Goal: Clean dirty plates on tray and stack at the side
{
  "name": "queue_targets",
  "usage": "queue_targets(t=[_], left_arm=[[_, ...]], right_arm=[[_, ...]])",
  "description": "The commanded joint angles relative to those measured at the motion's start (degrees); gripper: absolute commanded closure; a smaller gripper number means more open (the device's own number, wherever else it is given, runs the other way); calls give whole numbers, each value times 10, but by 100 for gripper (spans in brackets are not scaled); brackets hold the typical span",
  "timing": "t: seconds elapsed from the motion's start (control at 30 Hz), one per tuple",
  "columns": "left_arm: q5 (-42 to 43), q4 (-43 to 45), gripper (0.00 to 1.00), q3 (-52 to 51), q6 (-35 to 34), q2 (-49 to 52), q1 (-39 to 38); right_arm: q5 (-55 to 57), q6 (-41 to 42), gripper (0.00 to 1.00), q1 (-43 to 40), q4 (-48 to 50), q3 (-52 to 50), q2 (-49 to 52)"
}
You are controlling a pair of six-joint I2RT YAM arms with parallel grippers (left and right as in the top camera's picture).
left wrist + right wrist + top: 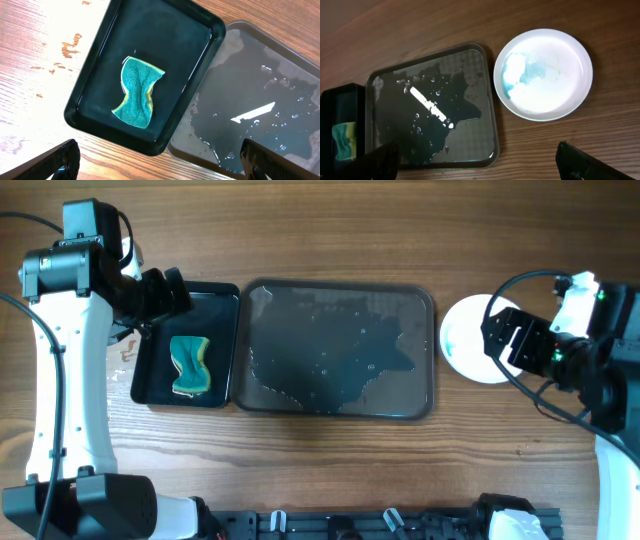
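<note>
- I see no plates on the tray (400,300). It holds only a puddle (330,360), so I judge the washing is nearly done.
- The plate (543,75) sits on the table (330,230) just right of the tray and apart from its rim. That is the stacking spot, clear of the wet. I cannot tell whether other plates lie under it.
- A pale blue smear (517,75) spreads over the plate's left half. To my eye the top plate is rinsed but not wiped clean.
- My right gripper (476,155) hangs above the plate's right side. Its jaws are wide and hold nothing, and it is well placed to steady or lift the plate.
- My left gripper (160,150) hovers over the black tray (165,30). Its jaws are also wide and empty.
- The sponge (136,92) lies flat in the black tray, bent at the waist. Parked there it drips into that tray, not onto the wood, and stays within the left arm's reach.
- If that smear counts as dirt, I would take the sponge for one more pass.
</note>
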Motion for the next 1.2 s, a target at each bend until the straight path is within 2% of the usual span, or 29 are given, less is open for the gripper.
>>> queue_targets(t=[0.0,0.17,0.3,0.37,0.4,0.43,0.47,0.6,0.73,0.83,1.0,1.17], left_arm=[[7,0,0,3,-7,3,-3],[7,0,0,3,-7,3,-3],[7,0,0,3,-7,3,-3],[7,0,0,3,-7,3,-3],[7,0,0,3,-7,3,-2],[7,0,0,3,-7,3,-3],[7,0,0,3,-7,3,-3],[7,0,0,3,-7,3,-3],[7,0,0,3,-7,3,-3],[7,0,0,3,-7,3,-3],[7,0,0,3,-7,3,-3],[7,0,0,3,-7,3,-3]], right_arm=[[7,4,0,2,-1,6,19],[39,-20,0,45,15,-14,-39],[64,-29,0,93,55,-66,-143],[63,-35,0,93,159,-133,-207],[54,-57,0,93,242,-191,-249],[26,-89,0,92,368,-291,-312],[12,-93,0,92,437,-352,-349],[-2,-74,0,92,601,-542,-473],[-2,-67,0,97,641,-654,-577],[-2,-68,0,97,648,-695,-616],[7,-55,0,97,695,-755,-628],[20,-57,0,97,685,-756,-628]])
